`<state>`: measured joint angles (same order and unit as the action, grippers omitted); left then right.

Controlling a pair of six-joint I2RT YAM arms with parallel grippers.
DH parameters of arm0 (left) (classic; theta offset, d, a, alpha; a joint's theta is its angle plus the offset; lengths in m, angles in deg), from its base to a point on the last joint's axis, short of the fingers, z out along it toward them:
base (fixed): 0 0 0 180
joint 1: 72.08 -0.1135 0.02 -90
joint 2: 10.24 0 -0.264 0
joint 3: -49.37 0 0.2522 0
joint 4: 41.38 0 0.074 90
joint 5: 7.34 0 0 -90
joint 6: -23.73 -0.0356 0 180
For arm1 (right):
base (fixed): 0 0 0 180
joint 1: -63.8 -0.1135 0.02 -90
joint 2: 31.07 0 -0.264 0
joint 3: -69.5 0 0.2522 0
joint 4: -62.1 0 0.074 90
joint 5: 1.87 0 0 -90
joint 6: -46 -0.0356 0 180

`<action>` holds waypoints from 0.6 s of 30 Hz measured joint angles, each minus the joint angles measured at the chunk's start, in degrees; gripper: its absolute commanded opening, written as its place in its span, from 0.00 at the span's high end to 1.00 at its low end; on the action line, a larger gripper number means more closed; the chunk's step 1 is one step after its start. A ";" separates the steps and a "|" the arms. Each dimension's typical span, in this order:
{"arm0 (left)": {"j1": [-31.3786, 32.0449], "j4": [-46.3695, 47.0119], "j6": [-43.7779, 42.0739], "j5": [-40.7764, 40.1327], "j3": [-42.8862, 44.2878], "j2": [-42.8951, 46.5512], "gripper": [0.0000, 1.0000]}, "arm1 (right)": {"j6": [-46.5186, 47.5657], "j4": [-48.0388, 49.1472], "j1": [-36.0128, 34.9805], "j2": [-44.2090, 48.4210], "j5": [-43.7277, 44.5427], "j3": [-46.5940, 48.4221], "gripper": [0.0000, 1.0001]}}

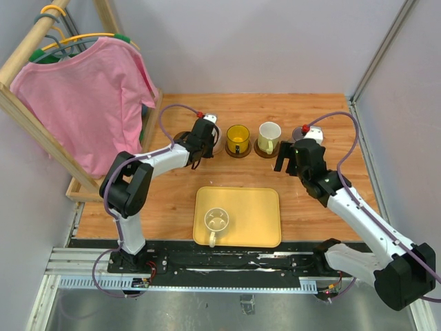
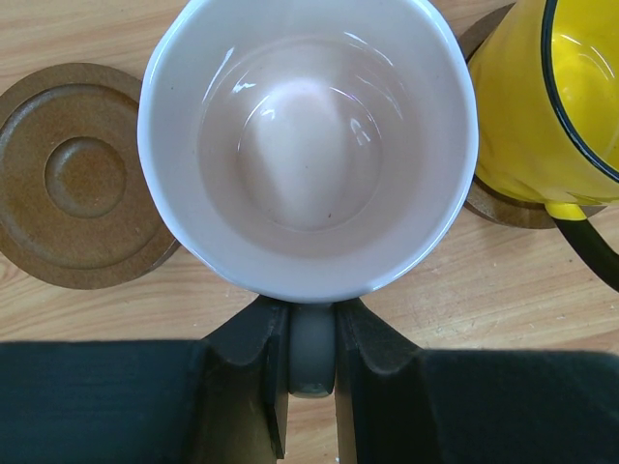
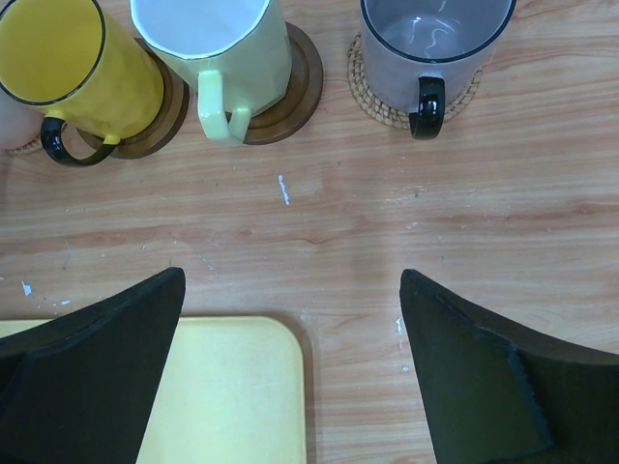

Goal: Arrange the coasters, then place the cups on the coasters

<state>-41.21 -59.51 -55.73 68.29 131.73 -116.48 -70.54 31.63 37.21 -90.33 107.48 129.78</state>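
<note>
Along the far edge of the worktop [image 1: 172,203], a bare brown coaster [image 2: 82,174] is shown first. Next to it, the pink cup [image 2: 308,145] is clamped by its handle in the left pincer [image 2: 311,319]. The amber cup [image 1: 238,138], pale-green cup [image 1: 269,136] and grey cup [image 3: 435,39] are seated on coasters [image 3: 305,68]. The right pincer [image 3: 290,280] is spread wide, gripping nothing. A cream cup [image 1: 216,221] is carried by the yellow tray [image 1: 258,207] at the near edge.

Wooden table [image 1: 172,200]: yellow tray [image 1: 255,214] flat near front edge. Row of round coasters [image 3: 295,72] toward the back, 1 brown coaster [image 2: 82,174] bare. Tray and row apart.
</note>
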 measured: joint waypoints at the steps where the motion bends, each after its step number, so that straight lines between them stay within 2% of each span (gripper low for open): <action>1: 0.00 0.04 0.04 -0.02 -0.02 -0.02 0.81 | -0.02 0.00 0.00 -0.11 -0.09 0.00 0.06; 5: 0.00 0.07 0.33 -0.13 0.00 -0.02 0.79 | -0.09 0.04 0.00 -0.31 -0.57 0.00 0.06; 18: 0.00 -0.02 1.31 -1.44 -0.02 -0.02 0.79 | -0.24 0.22 0.00 -0.79 -1.40 -0.24 0.06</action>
<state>-41.21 -59.53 -54.42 66.84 131.70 -116.50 -70.78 31.85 37.21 -91.12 106.09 129.54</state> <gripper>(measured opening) 0.225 0.940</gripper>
